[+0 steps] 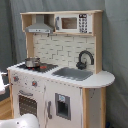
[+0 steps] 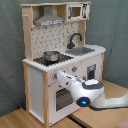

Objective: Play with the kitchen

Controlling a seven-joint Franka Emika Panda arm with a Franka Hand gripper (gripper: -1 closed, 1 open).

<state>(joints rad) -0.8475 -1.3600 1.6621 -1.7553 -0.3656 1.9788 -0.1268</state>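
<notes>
Arm [image 2: 87, 95] at the kitchen's [image 2: 60, 55] oven front [image 2: 62, 97] in the second exterior view; jaws' state indiscernible

White-and-wood kitchen [image 1: 60, 75]; black faucet [image 1: 85, 59]; grey sink [image 1: 73, 73]

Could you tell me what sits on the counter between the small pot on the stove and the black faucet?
The grey sink lies between the pot and the faucet, sunk into the kitchen counter; both exterior views show it.

Soft, even light; mild overall blur
</notes>
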